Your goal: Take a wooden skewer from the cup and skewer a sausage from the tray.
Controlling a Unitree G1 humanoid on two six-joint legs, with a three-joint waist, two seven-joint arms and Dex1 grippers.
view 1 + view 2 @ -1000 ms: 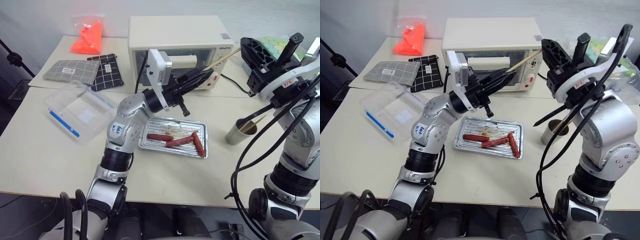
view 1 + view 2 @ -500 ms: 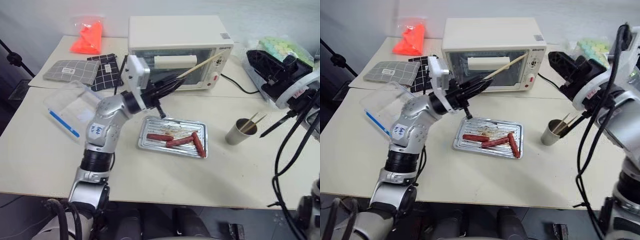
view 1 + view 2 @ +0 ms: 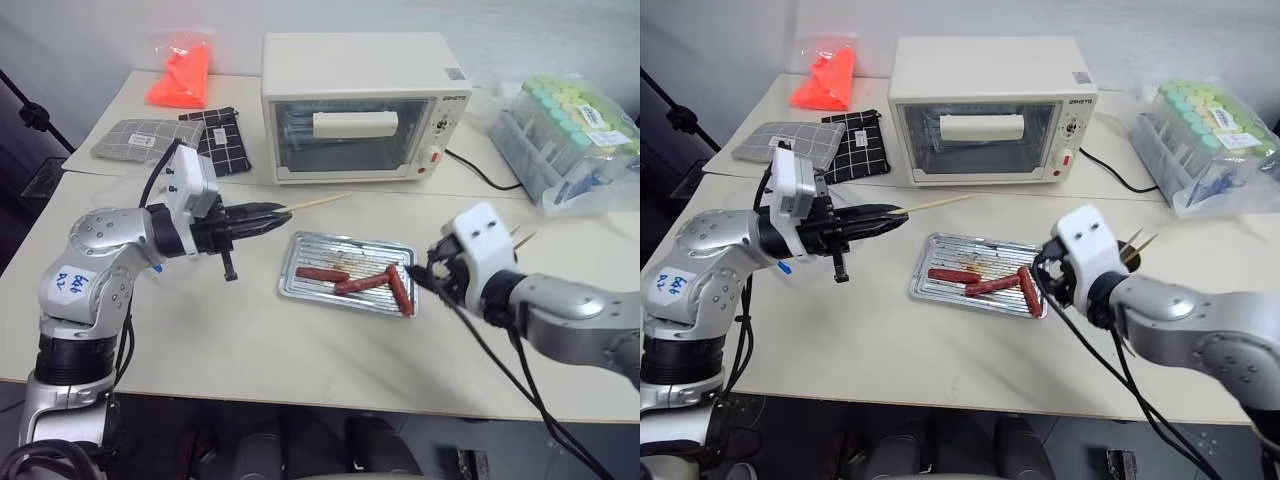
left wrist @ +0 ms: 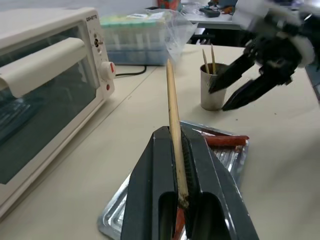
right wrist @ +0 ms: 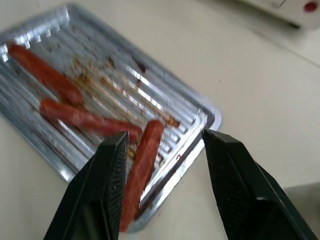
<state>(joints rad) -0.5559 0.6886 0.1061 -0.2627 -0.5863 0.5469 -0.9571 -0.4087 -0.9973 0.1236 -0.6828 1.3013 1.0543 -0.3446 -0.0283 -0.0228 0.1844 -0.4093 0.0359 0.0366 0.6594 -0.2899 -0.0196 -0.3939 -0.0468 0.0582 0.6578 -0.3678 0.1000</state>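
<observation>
In the left eye view the left gripper (image 3: pixel 280 213) is pressed together on a wooden skewer (image 3: pixel 318 201), held roughly level over the table (image 3: pixel 240 330) off the tray's left end, its free end aimed toward the toaster oven (image 3: pixel 365 105) side; this looks like a ready pose, keeping the stick clear while the other arm works. The metal tray (image 3: pixel 345 246) sits mid-table with three sausages, the rightmost sausage (image 3: pixel 399 289) lying near its right end. In the right eye view the right gripper (image 3: pixel 1043 272) hangs at that right end, just beside that sausage, probably to steady it. The cup (image 3: pixel 1130 253) stands behind this arm, more skewers poking out. The left wrist view shows the skewer clamped between the two black fingers (image 4: pixel 150 200), its length running out toward the cup (image 4: pixel 212 89). In the right wrist view the fingers (image 5: pixel 112 165) stand spread, straddling the sausage (image 5: pixel 142 167) at the tray's corner without touching it.
</observation>
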